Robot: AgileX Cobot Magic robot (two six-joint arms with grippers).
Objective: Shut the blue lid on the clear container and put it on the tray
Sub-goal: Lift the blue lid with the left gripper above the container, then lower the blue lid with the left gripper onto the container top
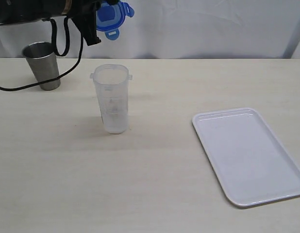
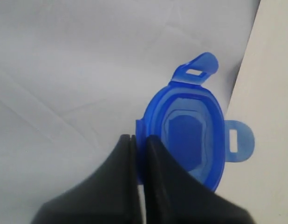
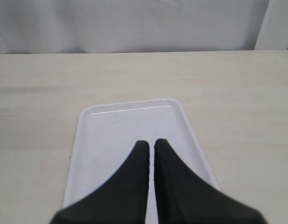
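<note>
Blue lid [image 1: 112,17] up in air, thin rim pinched in left jaws, nearly closed on it. Container [image 1: 111,99] upright on tabletop [image 1: 67,170] below, mouth open, well apart from tray [image 1: 247,155]. Right jaws shut, empty, above tray. Lid looks light, stiff, tabs floppy: rim grip suits. Container likely light, slick, tippy: take mid-wall, gently.
</note>
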